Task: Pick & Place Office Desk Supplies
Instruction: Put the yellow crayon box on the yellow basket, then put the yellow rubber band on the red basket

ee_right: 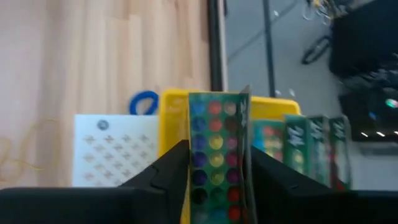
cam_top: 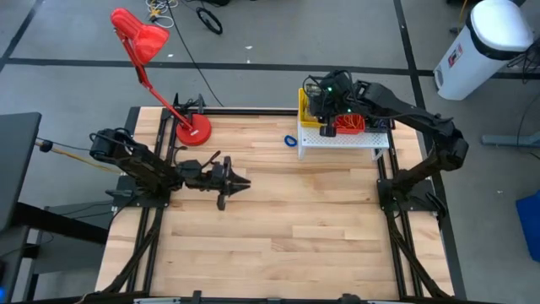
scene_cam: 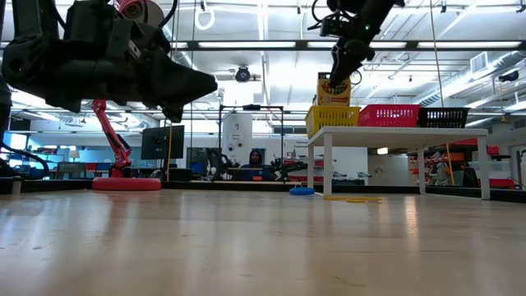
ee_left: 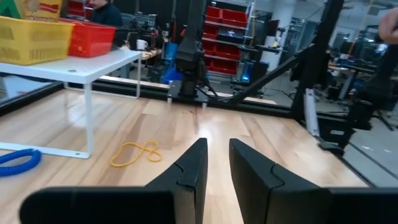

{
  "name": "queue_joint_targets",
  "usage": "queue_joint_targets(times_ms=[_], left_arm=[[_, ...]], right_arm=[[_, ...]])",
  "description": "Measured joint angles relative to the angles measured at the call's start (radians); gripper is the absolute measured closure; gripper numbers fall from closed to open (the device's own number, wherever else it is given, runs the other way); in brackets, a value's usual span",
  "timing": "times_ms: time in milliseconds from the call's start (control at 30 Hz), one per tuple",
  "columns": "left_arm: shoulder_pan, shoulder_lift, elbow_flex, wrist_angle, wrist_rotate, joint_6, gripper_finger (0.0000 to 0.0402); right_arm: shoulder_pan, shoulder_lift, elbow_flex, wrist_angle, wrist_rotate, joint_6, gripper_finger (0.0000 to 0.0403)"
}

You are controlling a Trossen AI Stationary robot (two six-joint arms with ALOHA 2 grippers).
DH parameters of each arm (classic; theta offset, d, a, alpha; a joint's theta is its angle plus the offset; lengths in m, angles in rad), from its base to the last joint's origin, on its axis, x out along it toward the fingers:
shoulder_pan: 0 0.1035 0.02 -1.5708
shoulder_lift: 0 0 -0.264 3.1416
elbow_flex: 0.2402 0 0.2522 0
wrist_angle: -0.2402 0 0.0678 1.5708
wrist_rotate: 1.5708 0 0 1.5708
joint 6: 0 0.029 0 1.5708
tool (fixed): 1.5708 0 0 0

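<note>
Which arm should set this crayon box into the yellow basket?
Right. Its end effector already grips the crayon box directly above the yellow basket; the left end effector hangs empty mid-table.

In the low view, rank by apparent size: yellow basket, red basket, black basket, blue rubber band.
1. Red basket.
2. Yellow basket, nearly alike.
3. Black basket.
4. Blue rubber band.

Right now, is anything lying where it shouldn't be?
Yes. A yellow rubber band and a blue rubber band lie loose on the table beside the white shelf, not in the red basket on it. Nothing looks broken or spilled otherwise.
</note>
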Motion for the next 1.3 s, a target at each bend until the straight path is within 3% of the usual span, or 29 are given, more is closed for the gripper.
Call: queue_joint_targets(times_ms=[267, 500, 633, 733, 867, 1000, 1300], left_arm=[[-0.001, 0.0, 0.0, -0.001, 0.008, -0.037, 0.0329], [-0.001, 0.0, 0.0, -0.023, -0.055, -0.026, 0.033], [0.003, 0.0, -0.011, -0.058, -0.173, -0.042, 0.0351], [0.016, 0.0, -0.054, -0.009, -0.171, -0.029, 0.0389], [0.021, 0.0, -0.133, 0.114, -0.178, -0.013, 0.0396], [0.02, 0.0, -0.178, 0.187, -0.176, 0.036, 0.0394], [0.02, 0.0, -0.181, 0.119, -0.176, 0.049, 0.0381]], right_arm=[[0.028, -0.004, 0.0, 0.019, 0.128, 0.002, 0.0188], [0.076, -0.043, 0.0, 0.063, 0.231, 0.01, 0.0171], [0.154, -0.096, 0.0, 0.016, 0.318, 0.152, 0.0198], [0.221, -0.135, -0.001, -0.079, 0.3, 0.322, 0.0241], [0.347, -0.206, -0.139, -0.05, 0.329, 0.466, 0.0321], [0.474, -0.283, -0.374, 0.13, 0.328, 0.638, 0.0392], [0.702, -0.272, -0.837, 0.713, 0.354, 1.147, 0.0387]])
